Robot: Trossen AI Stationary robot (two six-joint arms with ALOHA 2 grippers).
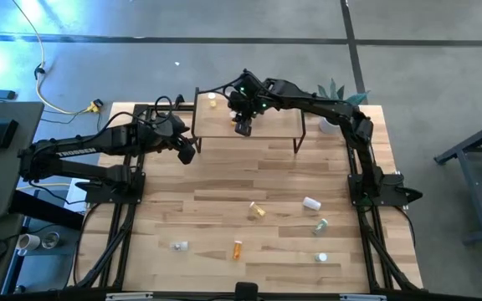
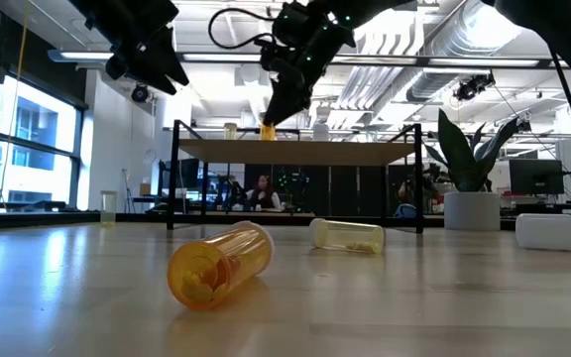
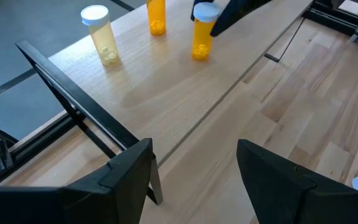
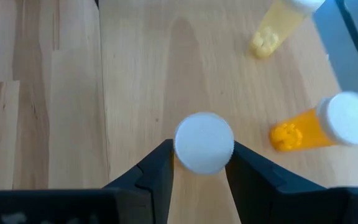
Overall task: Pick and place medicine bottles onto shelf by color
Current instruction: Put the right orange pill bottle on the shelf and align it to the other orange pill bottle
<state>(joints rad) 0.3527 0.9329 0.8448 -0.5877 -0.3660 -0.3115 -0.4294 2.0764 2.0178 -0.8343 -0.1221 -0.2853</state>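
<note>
Three bottles stood on the shelf (image 1: 266, 125); right gripper (image 4: 202, 163) clamped the white-capped orange bottle (image 4: 204, 142); left gripper (image 3: 194, 168) spread wide, empty, just left of the shelf.

I count three medicine bottles standing on the shelf (image 3: 166, 87), two orange (image 3: 156, 16) (image 3: 202, 32) and one pale yellow (image 3: 101, 34), plus six more lying loose on the tabletop (image 1: 224, 188) toward six o'clock, and two arms.

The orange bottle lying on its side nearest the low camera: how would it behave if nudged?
The orange bottle would probably roll, since it is a cylinder lying on the smooth table. It looks light: see-through plastic with only a few pills inside. Its smooth wall may slip in the jaws.
</note>
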